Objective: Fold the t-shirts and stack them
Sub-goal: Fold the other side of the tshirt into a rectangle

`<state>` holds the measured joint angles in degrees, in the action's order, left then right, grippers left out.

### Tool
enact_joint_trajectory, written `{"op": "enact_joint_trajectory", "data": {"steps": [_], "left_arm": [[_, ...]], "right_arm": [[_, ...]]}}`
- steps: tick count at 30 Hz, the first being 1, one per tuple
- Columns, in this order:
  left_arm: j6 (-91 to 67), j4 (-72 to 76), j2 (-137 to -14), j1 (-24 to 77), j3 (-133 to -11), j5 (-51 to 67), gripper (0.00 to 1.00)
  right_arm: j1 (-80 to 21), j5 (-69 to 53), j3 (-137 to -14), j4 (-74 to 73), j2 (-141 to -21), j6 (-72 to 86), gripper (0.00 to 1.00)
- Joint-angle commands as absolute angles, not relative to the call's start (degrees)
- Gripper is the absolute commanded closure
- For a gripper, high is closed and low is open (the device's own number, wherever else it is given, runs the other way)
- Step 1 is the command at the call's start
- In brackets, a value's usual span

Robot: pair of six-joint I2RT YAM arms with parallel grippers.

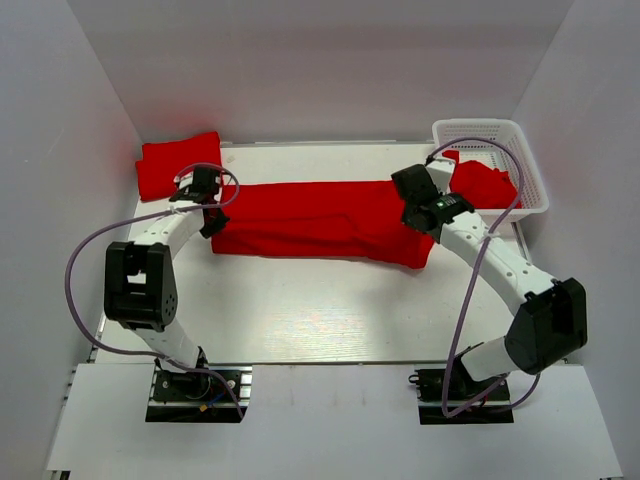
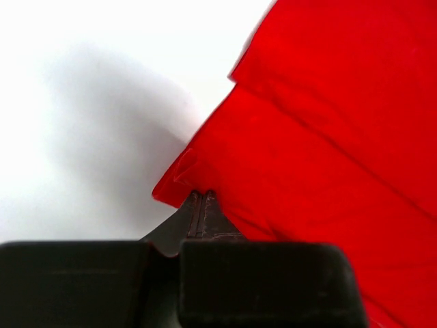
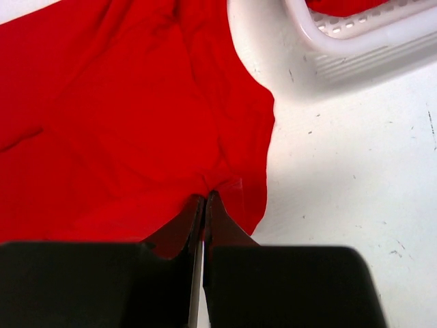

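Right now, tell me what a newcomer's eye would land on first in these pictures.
The long red t-shirt stretched across the middle of the white table stands out first, with the left gripper pinching its left end and the right gripper pinching its right end. Next come a folded red shirt in the far left corner and a white basket at the far right holding more red cloth.

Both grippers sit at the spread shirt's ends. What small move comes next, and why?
Probably let go of both ends together: the left gripper and right gripper are each shut on an edge of the spread t-shirt, which lies flat in a long strip.
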<state>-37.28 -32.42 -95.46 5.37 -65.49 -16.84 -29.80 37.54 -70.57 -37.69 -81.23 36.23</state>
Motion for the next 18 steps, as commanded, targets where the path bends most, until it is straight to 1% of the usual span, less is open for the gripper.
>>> {"op": "enact_joint_trajectory", "data": {"steps": [1,5,10,18], "left_arm": [[-36.3,-31.7,-96.6,5.1,-69.5,-19.6,1.00],[-35.8,-31.7,-100.2,5.1,-72.8,-20.2,1.00],[-35.2,-32.3,-103.7,5.1,-76.1,-20.2,1.00],[-33.5,-31.6,-107.5,5.1,-78.9,-21.4,1.00]], "right_arm": [[-28.2,39.3,-73.1,-33.1,-82.8,35.2,1.00],[-26.8,39.6,-74.4,-29.2,-85.3,33.0,1.00],[-25.0,39.0,-79.4,-27.2,-90.6,29.5,1.00],[-22.7,37.2,-85.1,-28.4,-96.6,27.5,1.00]]}}
